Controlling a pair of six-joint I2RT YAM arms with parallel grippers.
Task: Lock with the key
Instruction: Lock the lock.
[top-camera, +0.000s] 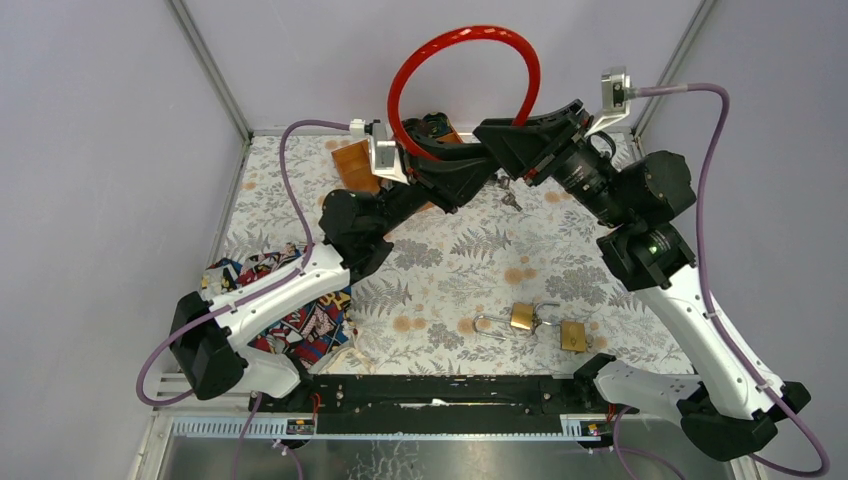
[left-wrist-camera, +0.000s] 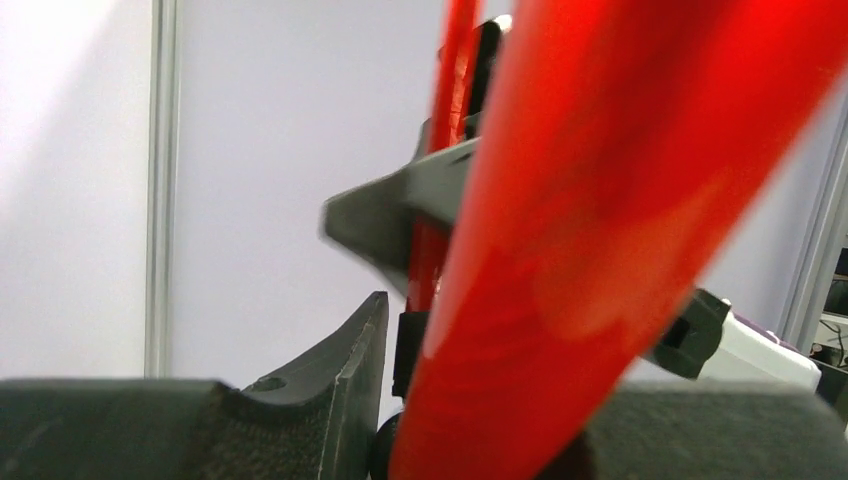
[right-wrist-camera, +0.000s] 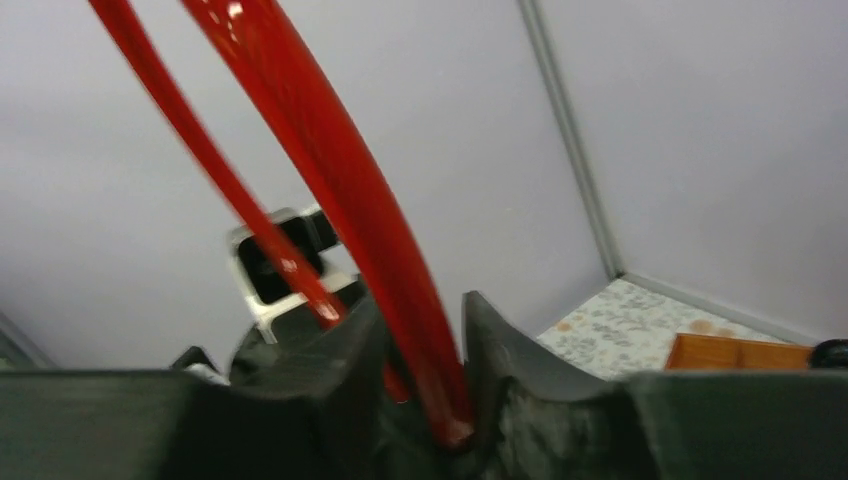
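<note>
A red cable lock arches in the air over the back of the table, with a gripper at each end. My left gripper is shut on its left end, where a black lock body shows beside the cable and my left finger. My right gripper is opening at the right end, and the cable runs down between its fingers. A small key bunch shows just below the two grippers. I cannot tell if it hangs from the lock.
Two brass padlocks lie on the leaf-patterned mat near the front right. An orange wooden box stands at the back left. A colourful cloth lies under the left arm. Grey walls close in on three sides.
</note>
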